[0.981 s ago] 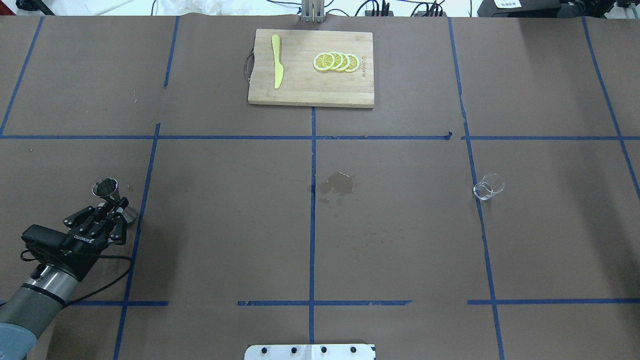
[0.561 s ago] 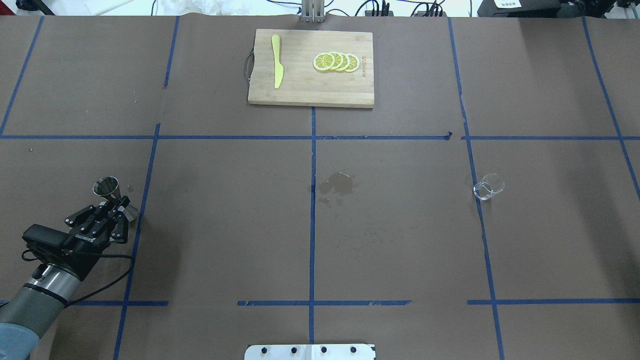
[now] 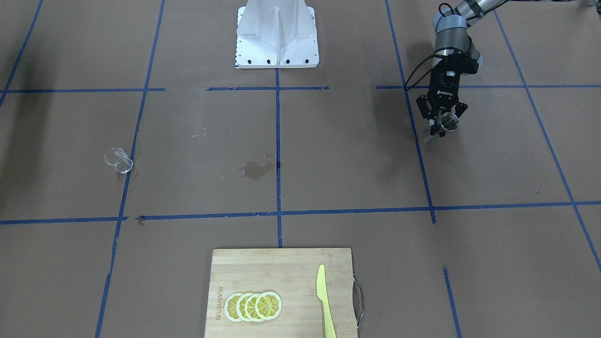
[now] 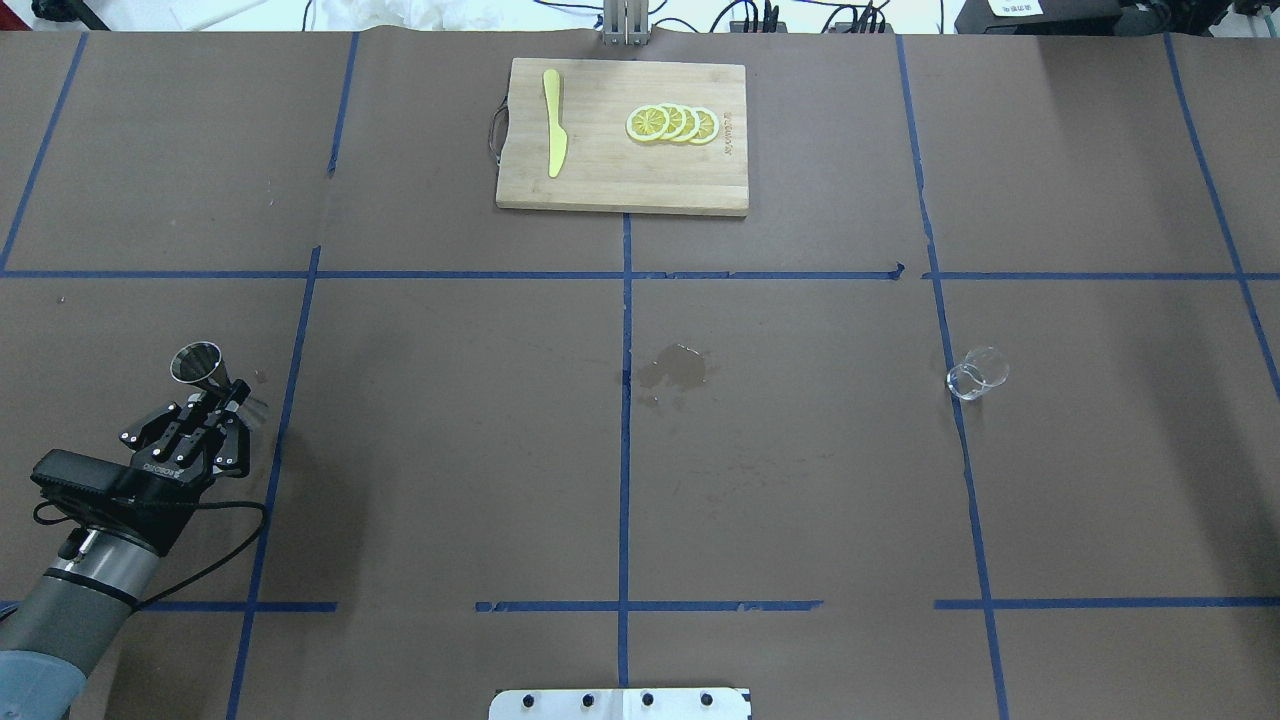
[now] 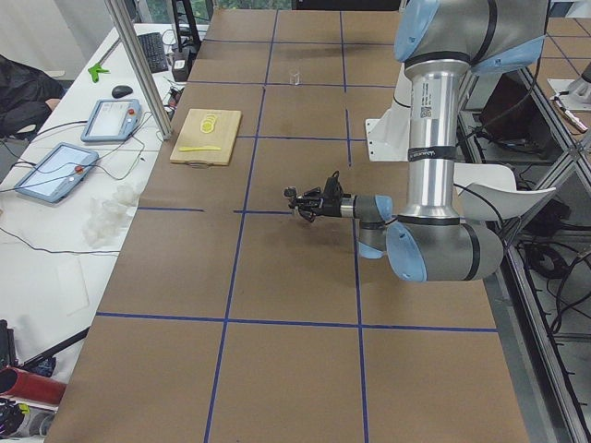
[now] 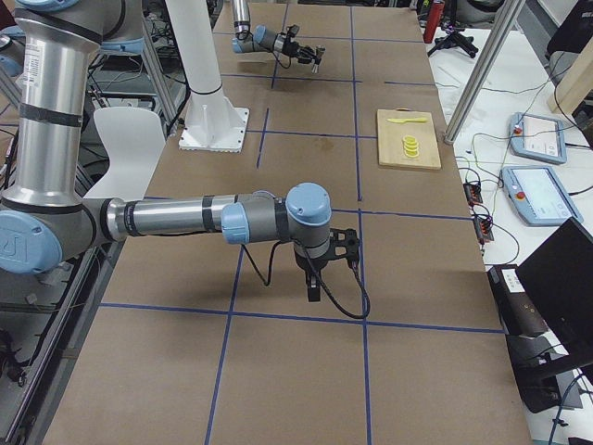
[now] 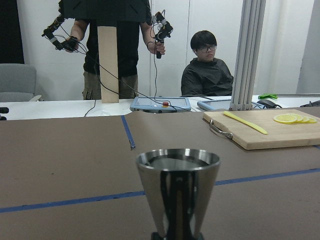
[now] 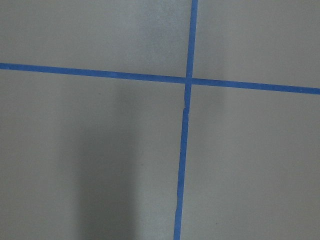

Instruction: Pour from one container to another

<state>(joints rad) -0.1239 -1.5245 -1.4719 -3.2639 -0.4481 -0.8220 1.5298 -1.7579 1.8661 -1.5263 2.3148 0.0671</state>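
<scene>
Left pincer [image 4: 228,398], lower left of the overhead view, is closed on the narrow waist of the jigger [image 4: 197,362]. The cup is upright, mouth up, and looks lifted just off the desk [image 4: 800,480], going by the shadow under it in the front view. The wrist camera shows its top cone dead centre; can't see whether anything is in it.

Right pincer [image 6: 313,286] shows only in the right side view, pointing down at bare desk. Can't tell whether it is open or closed; nothing seen in it.

The glass cup [image 4: 977,373] stands alone at right of centre in the overhead view, base on a blue tape line, well apart from both arms. Can't tell whether it has liquid in it.

Step, judged: the receiving vessel is picked up, the source is untouched, and no pour has begun.

Next move calls for:
- keeping the jigger level and carrying it toward the middle
- the right arm going to the glass, gripping its side, then tipping it over the small jigger mouth. That target is narrow, so a spill is likely.

Counts:
- 1 jigger
- 1 glass cup
- 1 cutting board [image 4: 620,185], top centre
- 1 yellow knife [image 4: 554,125]
- 4 lemon slices [image 4: 672,123], overlapping
- 1 wet stain [image 4: 678,367], mid desk
- 2 people in the left wrist view
</scene>
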